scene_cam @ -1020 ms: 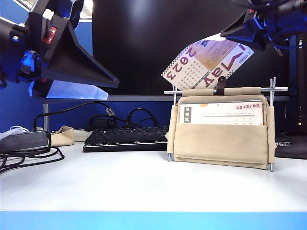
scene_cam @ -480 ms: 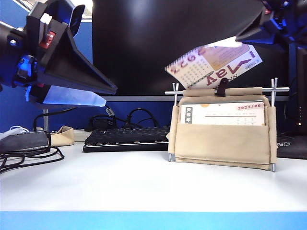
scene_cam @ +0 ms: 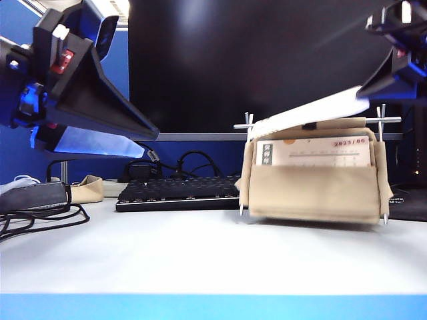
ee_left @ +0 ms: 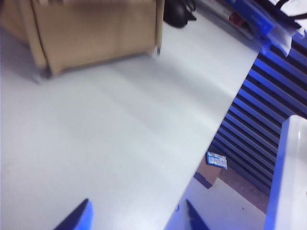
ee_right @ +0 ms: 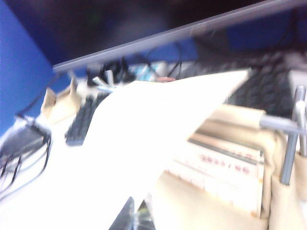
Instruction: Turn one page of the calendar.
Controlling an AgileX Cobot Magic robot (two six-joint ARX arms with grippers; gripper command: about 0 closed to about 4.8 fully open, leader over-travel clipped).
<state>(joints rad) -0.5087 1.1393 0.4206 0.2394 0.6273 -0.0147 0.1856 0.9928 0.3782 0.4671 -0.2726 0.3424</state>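
The calendar (scene_cam: pixel 312 192) stands on the right of the table, a beige pouch on a thin silver rod frame, and its front sheet reads 2023/06. The page (scene_cam: pixel 313 110) is lifted over the top rod and lies almost level, seen edge-on. My right gripper (scene_cam: pixel 367 91) is shut on the page's far right corner, above the calendar. In the right wrist view the white page (ee_right: pixel 144 124) runs into the shut gripper (ee_right: pixel 138 216), with the calendar (ee_right: pixel 225 165) beneath. My left gripper (scene_cam: pixel 150 140) hangs open at the left, well away from the calendar (ee_left: pixel 96 28); its fingers (ee_left: pixel 79 218) hold nothing.
A black monitor (scene_cam: pixel 233 60) fills the background behind the calendar. A black keyboard (scene_cam: pixel 173 193) lies to the calendar's left, with cables (scene_cam: pixel 40 210) and a small beige pouch (scene_cam: pixel 87 189) at the far left. The table's blue front edge (scene_cam: pixel 213 307) runs along the near side.
My right gripper has moved right and down with the page. The page dropped from raised, reverse showing, to nearly level. The calendar shifted slightly right. The left gripper barely moved.
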